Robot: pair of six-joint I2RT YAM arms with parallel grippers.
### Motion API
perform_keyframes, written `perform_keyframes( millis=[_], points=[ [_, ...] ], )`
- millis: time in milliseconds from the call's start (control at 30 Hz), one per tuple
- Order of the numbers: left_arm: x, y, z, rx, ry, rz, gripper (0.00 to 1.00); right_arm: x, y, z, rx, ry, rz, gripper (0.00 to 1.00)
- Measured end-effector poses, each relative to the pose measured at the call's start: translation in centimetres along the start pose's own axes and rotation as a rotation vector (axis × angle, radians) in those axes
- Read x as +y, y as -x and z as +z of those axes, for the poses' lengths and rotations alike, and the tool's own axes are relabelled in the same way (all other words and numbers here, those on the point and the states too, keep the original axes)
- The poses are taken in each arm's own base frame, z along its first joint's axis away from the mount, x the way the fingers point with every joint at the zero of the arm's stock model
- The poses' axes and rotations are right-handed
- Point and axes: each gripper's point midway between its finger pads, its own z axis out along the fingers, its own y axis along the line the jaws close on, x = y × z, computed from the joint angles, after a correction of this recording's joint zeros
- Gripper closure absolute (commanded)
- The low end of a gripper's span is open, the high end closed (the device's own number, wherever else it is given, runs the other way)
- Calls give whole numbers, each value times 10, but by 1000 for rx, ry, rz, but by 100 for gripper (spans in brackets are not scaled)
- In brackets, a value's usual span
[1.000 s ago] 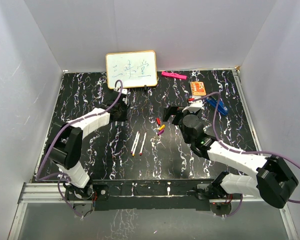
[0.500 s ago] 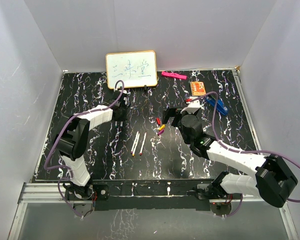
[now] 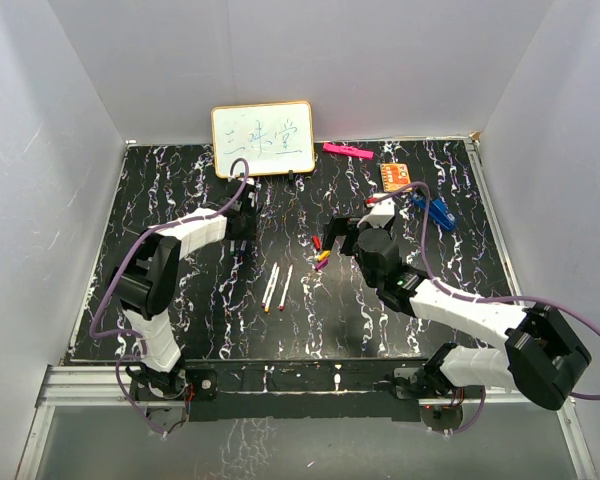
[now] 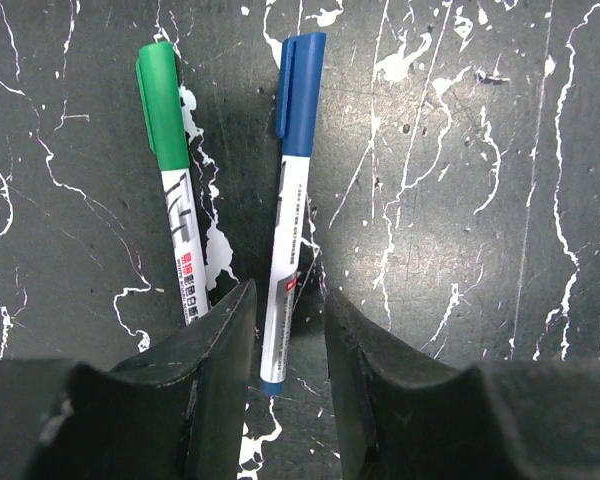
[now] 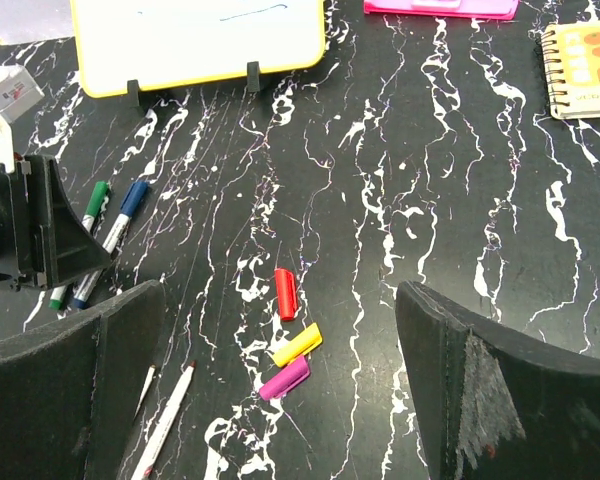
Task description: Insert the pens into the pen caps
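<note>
Two capped pens lie side by side on the black table, one with a green cap (image 4: 175,180) and one with a blue cap (image 4: 290,190). My left gripper (image 4: 288,340) stands open around the rear end of the blue-capped pen, with a gap on the right side. Three uncapped pens (image 3: 278,287) lie mid-table. Loose pen caps sit close together: red (image 5: 285,294), yellow (image 5: 297,344) and purple (image 5: 285,378). My right gripper (image 5: 279,325) hangs wide open above these caps, holding nothing.
A yellow-framed whiteboard (image 3: 263,138) stands at the back. To its right lies a pink bar (image 3: 346,151). An orange notebook (image 3: 396,176) and a blue clip-like object (image 3: 436,212) are at the back right. White walls close in three sides.
My left gripper's jaws have parted and let go of the blue-capped pen, which lies on the table. The right gripper has sunk slightly over the caps.
</note>
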Motion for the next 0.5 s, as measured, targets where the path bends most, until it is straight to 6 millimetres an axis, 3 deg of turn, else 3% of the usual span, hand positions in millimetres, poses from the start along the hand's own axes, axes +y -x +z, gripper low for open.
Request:
perform_keyframes(
  millis=[367,500],
  points=[
    [-2,7,-3,-17,-7,-3,67,-7,0,2,-3,-48,16,2],
    [-5,20,-17,-57,-34,-8,67,-11,2,2,-15,-78,41,2]
  ],
)
